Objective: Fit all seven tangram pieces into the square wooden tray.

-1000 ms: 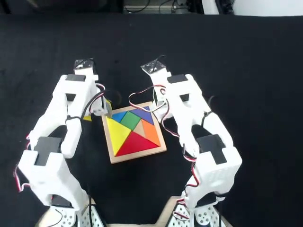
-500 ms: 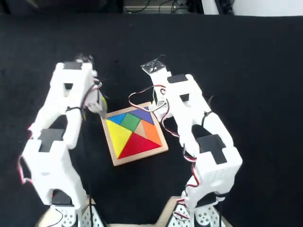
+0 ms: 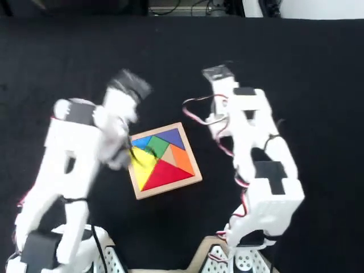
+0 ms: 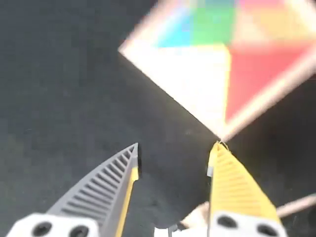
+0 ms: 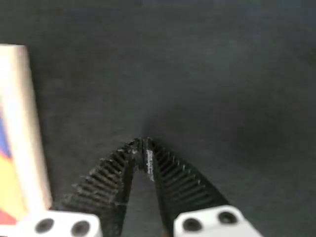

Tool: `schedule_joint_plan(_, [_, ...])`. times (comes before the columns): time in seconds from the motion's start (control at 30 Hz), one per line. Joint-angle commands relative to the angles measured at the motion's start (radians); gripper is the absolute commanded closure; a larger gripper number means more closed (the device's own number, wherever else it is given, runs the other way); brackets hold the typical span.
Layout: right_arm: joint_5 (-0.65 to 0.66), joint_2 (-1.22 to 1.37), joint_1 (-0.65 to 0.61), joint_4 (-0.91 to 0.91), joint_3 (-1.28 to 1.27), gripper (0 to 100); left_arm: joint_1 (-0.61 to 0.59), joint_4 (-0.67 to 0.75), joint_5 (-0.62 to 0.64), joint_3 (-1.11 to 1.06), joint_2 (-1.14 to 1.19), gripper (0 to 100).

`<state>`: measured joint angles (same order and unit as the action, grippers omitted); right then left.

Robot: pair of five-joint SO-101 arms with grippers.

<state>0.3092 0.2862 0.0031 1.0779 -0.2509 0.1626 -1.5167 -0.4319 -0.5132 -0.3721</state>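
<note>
Left claw: I read it as partly open, with nothing between the grey finger and the yellow-faced finger.
Right claw: I read its black toothed fingers as pressed together at the tips, gripping nothing.
Square wooden tray: it lies directly ahead of the left claw's tips. Its nearest corner sits just beside the tip of the yellow-faced finger; I cannot tell whether they touch. One pale edge of it lies off to the side of the right claw, apart from the tips.
Pieces nearest the left claw: the yellow triangle and the red triangle, both seated in the tray.
Pieces farther from the left claw: blue piece, green square, purple piece and orange piece, all inside the rim.
Tan patch: it lies among the coloured pieces. I cannot tell whether it is a piece or bare tray floor.
Surface: a black cloth lies under both claws and the tray.
</note>
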Motion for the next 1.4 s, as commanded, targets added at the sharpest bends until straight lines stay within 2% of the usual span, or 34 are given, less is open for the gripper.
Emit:
schedule_joint_plan(0.0, [0.006, -0.004, 0.052, -0.046, 0.036, 98.8, 0.183, 0.072, -0.049, -0.202, -0.06, 80])
schedule_joint_plan(0.13, [0.006, -0.004, 0.054, -0.1, 0.002, 98.8, 0.387, 0.074, -0.092, -0.311, -0.115, 92])
schedule_joint_plan(0.27, [0.006, -0.004, 0.054, -0.112, -0.001, 98.8, 0.432, 0.078, 0.012, -0.32, -0.121, 96])
schedule_joint_plan(0.5, [0.006, -0.004, 0.049, -0.114, -0.001, 98.8, 0.43, 0.109, 0.117, -0.321, -0.041, 96])
schedule_joint_plan(0.77, [0.006, -0.004, 0.063, -0.114, -0.001, 98.8, 0.432, 0.348, 0.173, -0.38, 0.13, 97])
schedule_joint_plan(1.07, [0.006, -0.004, 0.064, -0.114, 0.001, 98.8, 0.415, 0.385, 0.172, -0.363, 0.198, 97])
schedule_joint_plan(1.37, [0.006, -0.004, 0.064, -0.114, -0.002, 98.8, 0.208, 0.433, 0.17, -0.211, 0.315, 97])
